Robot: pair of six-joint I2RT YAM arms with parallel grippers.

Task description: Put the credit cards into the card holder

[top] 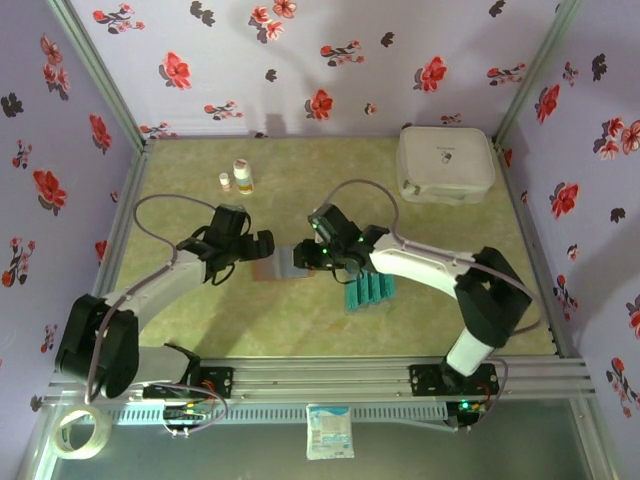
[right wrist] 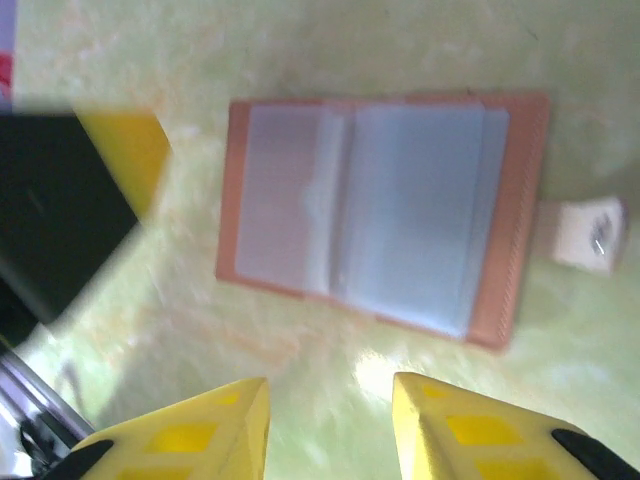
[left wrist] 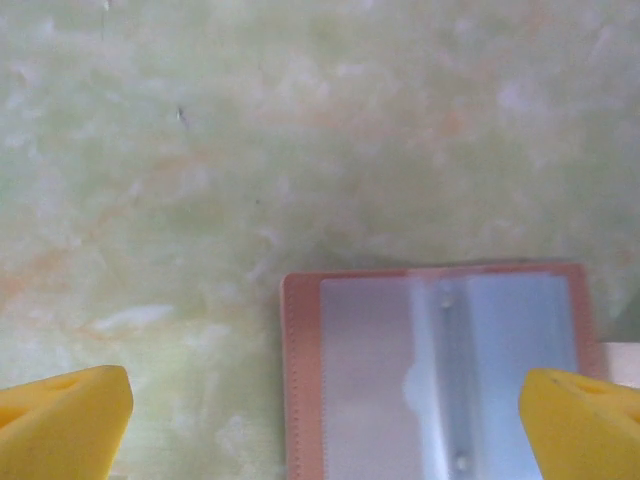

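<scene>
Right end effector (right wrist: 328, 400) spread, card holder (right wrist: 380, 215) open, edges flat on table (right wrist: 300, 60)

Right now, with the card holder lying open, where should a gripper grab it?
Probably the small tab jutting past the brown edge of the card holder, taken from above with fingers straddling it: the holder lies flat, pockets up, leaving little else to pinch.

Lab test booth (floral walls (top: 300, 60), aluminium frame (top: 400, 375)).
</scene>
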